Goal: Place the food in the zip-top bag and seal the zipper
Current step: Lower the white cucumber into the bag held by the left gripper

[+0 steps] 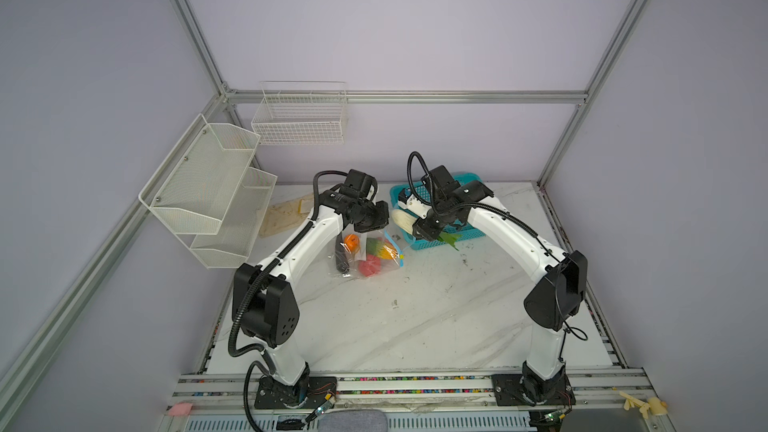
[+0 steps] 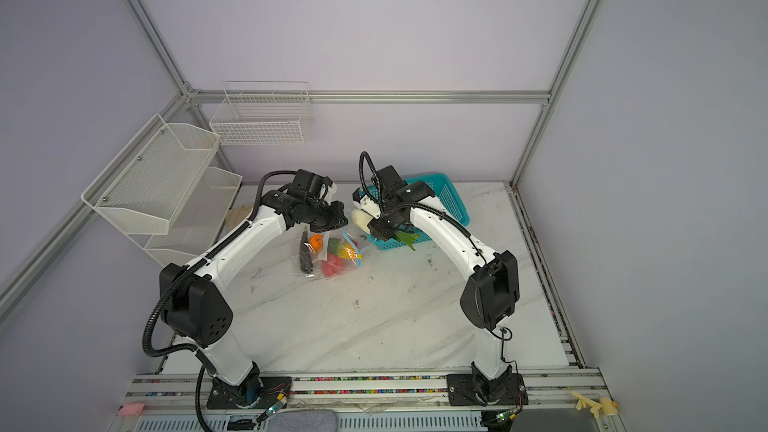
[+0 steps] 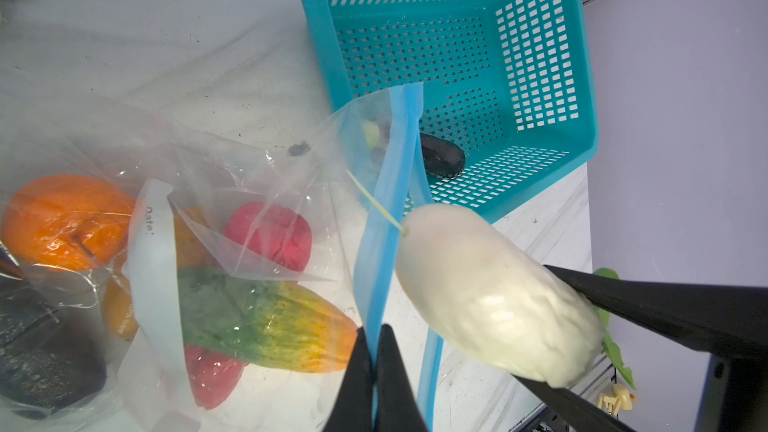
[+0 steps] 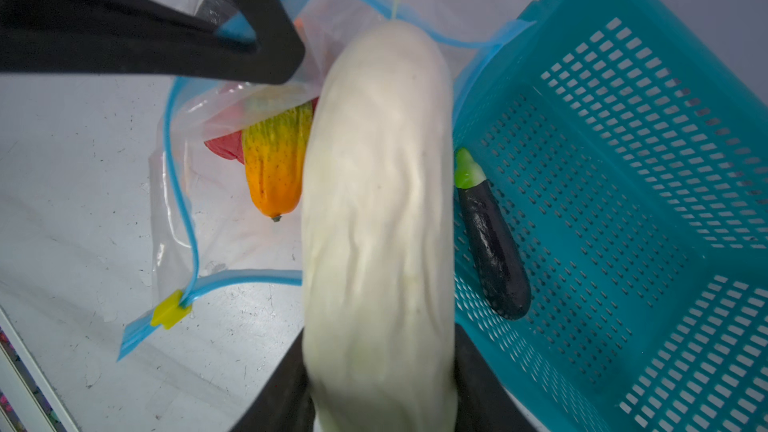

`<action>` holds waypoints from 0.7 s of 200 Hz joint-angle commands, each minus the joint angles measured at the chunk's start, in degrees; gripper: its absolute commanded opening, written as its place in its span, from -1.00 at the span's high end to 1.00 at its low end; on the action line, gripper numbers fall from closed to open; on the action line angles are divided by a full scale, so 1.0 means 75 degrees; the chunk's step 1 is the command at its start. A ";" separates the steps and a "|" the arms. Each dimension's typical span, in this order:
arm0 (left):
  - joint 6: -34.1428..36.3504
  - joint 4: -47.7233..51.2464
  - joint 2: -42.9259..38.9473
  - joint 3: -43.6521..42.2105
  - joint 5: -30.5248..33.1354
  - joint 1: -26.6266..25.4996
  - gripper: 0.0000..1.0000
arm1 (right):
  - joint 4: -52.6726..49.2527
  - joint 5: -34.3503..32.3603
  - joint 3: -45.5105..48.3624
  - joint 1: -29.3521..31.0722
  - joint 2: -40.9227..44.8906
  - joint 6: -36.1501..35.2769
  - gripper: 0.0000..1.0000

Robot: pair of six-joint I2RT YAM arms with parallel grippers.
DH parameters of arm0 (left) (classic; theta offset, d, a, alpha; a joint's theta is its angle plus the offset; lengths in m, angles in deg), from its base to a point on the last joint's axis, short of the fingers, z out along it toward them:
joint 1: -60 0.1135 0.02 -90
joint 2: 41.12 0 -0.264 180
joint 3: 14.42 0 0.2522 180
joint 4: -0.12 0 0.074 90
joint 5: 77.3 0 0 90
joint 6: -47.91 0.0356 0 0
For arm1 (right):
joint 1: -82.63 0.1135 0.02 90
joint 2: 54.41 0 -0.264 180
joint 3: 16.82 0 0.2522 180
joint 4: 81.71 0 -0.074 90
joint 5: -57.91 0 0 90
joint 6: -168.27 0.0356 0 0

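**White radish [image 1: 401,218] held at the open zip-top bag [image 1: 365,259]**

In both top views the left hand [image 1: 374,226] and the right hand [image 1: 415,226] meet over the far middle of the marble surface [image 1: 415,317]. The bag lies on the surface just below them. A teal basket [image 1: 465,236] sits just beside it.

In the left wrist view, the left hand's fingers [image 3: 357,376] are pinched tight on the light blue zipper [image 3: 390,201] and hold one lip of the mouth upright. Through the clear plastic show an orange [image 3: 66,222], a red piece [image 3: 270,234], a green-yellow piece [image 3: 270,322], a dark eggplant piece [image 3: 41,351] and the white label [image 3: 153,276]. The white radish hangs just beside the raised lip, clamped between the right hand's black fingers [image 3: 665,309].

In the right wrist view, the right hand's jaws stand partly apart, gripping the radish's thick end. The radish crosses in front of both blue lips of the open mouth, and its thin tip reaches the far lip. The yellow slider [image 4: 168,313] sits near one end of the zipper, low by the surface. A second eggplant [image 4: 492,243] lies inside the basket.
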 commanded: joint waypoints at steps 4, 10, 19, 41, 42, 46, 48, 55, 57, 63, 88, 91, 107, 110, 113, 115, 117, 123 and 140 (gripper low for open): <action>0.0129 -0.0063 -0.0330 0.0669 -0.0137 0.0028 1.00 | -0.0323 0.0180 -0.0128 0.0068 -0.0204 -0.0106 0.08; 0.0130 -0.0060 -0.0349 0.0648 -0.0126 0.0025 1.00 | -0.0320 0.0182 -0.0124 0.0079 -0.0216 -0.0107 0.07; 0.0114 -0.0062 -0.0385 0.0630 -0.0126 0.0031 1.00 | -0.0326 0.0202 -0.0131 0.0091 -0.0231 -0.0109 0.07; 0.0124 -0.0061 -0.0415 0.0588 -0.0102 0.0021 1.00 | -0.0373 0.0236 -0.0165 0.0137 -0.0256 -0.0123 0.08; 0.0124 -0.0061 -0.0419 0.0585 -0.0091 0.0021 1.00 | -0.0376 0.0231 -0.0164 0.0137 -0.0255 -0.0120 0.08; 0.0114 -0.0063 -0.0412 0.0589 -0.0083 0.0030 1.00 | -0.0378 0.0226 -0.0164 0.0138 -0.0246 -0.0118 0.08; 0.0113 -0.0061 -0.0421 0.0590 -0.0081 0.0028 1.00 | -0.0378 0.0232 -0.0164 0.0138 -0.0244 -0.0120 0.07; 0.0114 -0.0065 -0.0412 0.0583 -0.0087 0.0024 1.00 | -0.0391 0.0208 -0.0133 0.0138 -0.0216 -0.0124 0.08; 0.0116 -0.0064 -0.0420 0.0580 -0.0087 0.0027 1.00 | -0.0387 0.0212 -0.0124 0.0138 -0.0210 -0.0125 0.07; 0.0114 -0.0060 -0.0421 0.0581 -0.0073 0.0030 1.00 | -0.0383 0.0214 -0.0097 0.0150 -0.0165 -0.0123 0.08; 0.0130 -0.0066 -0.0402 0.0534 -0.0057 0.0026 1.00 | -0.0314 0.0136 0.0136 0.0167 0.0108 -0.0039 0.08; 0.0130 -0.0068 -0.0400 0.0527 -0.0052 0.0031 1.00 | -0.0297 0.0127 0.0159 0.0162 0.0145 -0.0010 0.07; 0.0133 -0.0060 -0.0391 0.0520 -0.0045 0.0027 1.00 | -0.0231 0.0085 0.0288 0.0162 0.0334 0.0033 0.07; 0.0130 -0.0066 -0.0386 0.0512 -0.0053 0.0023 1.00 | -0.0221 0.0079 0.0312 0.0167 0.0368 0.0034 0.07; 0.0125 -0.0063 -0.0383 0.0522 -0.0054 0.0025 1.00 | -0.0193 0.0068 0.0335 0.0172 0.0392 0.0059 0.07; 0.0125 -0.0072 -0.0378 0.0515 -0.0047 0.0024 1.00 | -0.0182 0.0063 0.0359 0.0173 0.0405 0.0068 0.07; 0.0125 -0.0081 -0.0386 0.0519 -0.0054 0.0021 1.00 | -0.0183 0.0062 0.0371 0.0188 0.0417 0.0064 0.07; 0.0120 -0.0072 -0.0377 0.0524 -0.0045 0.0028 1.00 | -0.0185 0.0062 0.0397 0.0233 0.0437 0.0077 0.07; 0.0115 -0.0095 -0.0348 0.0537 -0.0045 0.0032 1.00 | -0.0182 0.0008 0.0543 0.0398 0.0487 0.0096 0.07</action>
